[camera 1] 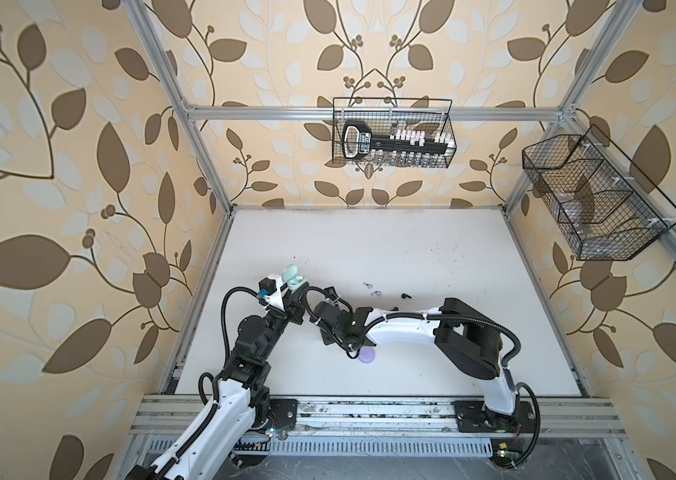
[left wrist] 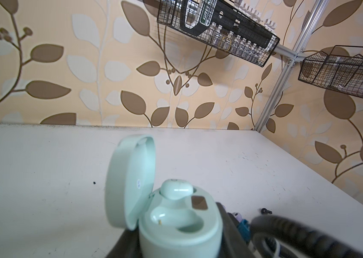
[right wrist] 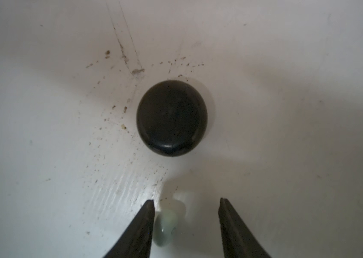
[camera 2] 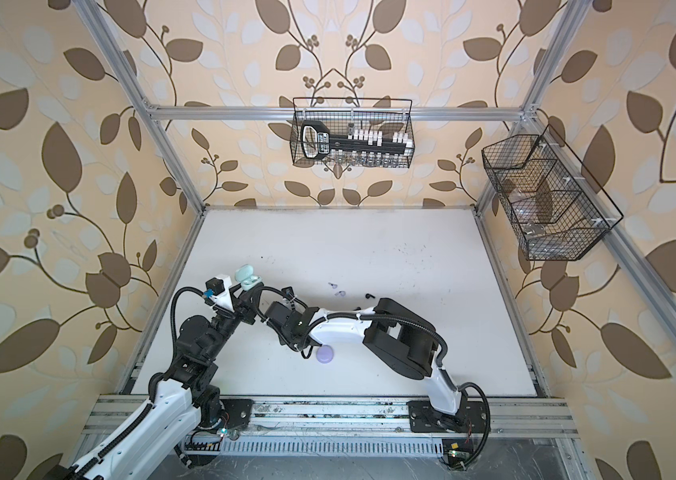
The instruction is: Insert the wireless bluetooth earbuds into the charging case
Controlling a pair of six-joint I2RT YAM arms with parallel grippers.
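My left gripper (left wrist: 176, 243) is shut on the mint charging case (left wrist: 176, 225), held above the table with its lid (left wrist: 129, 181) open. One mint earbud (left wrist: 176, 189) sits in a well and the other well (left wrist: 176, 217) is empty. The case also shows in both top views (camera 1: 292, 279) (camera 2: 245, 277). My right gripper (right wrist: 187, 201) is open, pointing down at the table. A second mint earbud (right wrist: 166, 223) lies between its fingers, touching one finger (right wrist: 147, 214). Two lilac earbuds (camera 1: 373, 290) and a black earbud (camera 1: 405, 296) lie loose on the table.
A closed black case (right wrist: 171, 118) lies just beyond the right fingertips. A closed lilac case (camera 1: 367, 355) (camera 2: 325, 354) sits under the right forearm. Two wire baskets (camera 1: 392, 133) (camera 1: 598, 199) hang on the back and right walls. The two arms stand close together at the table's left middle.
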